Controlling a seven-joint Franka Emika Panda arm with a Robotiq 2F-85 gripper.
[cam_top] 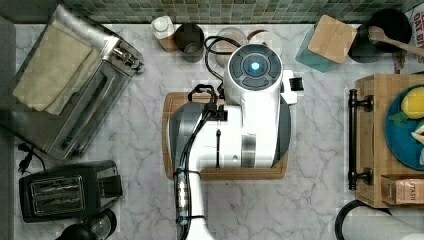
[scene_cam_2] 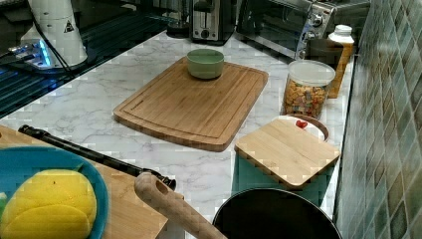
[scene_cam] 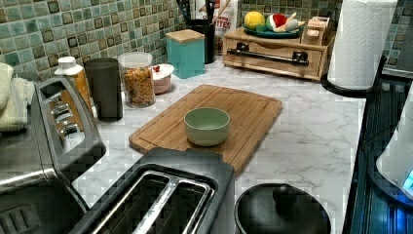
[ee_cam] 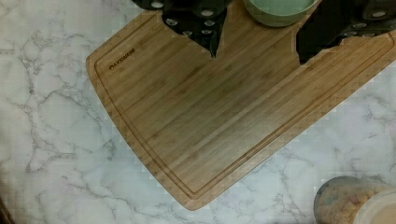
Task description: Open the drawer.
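Observation:
The drawer [scene_cam: 272, 61] is a light-wood front in a low box against the tiled wall, with a long black bar handle [scene_cam: 267, 54] across it. In the top view the handle [cam_top: 353, 138] runs along the box's left side and the drawer front [cam_top: 364, 145] sits flush with the box. The right view shows the handle [scene_cam_2: 94, 155] close by. My gripper [ee_cam: 257, 49] hangs open above the bamboo cutting board [ee_cam: 210, 116], far from the drawer, its black fingers [ee_cam: 198, 23] wide apart with nothing held. The white arm [cam_top: 250, 125] covers the board in the top view.
A green bowl [scene_cam: 207, 126] stands on the board. A blue plate [cam_top: 400, 145] of fruit rests on the drawer box. A teal canister [scene_cam: 185, 51], a snack jar [scene_cam: 138, 79], a toaster oven [cam_top: 75, 95], a toaster [cam_top: 65, 190] and a paper towel roll [scene_cam: 358, 41] stand around. Bare marble [cam_top: 320, 150] lies between board and drawer.

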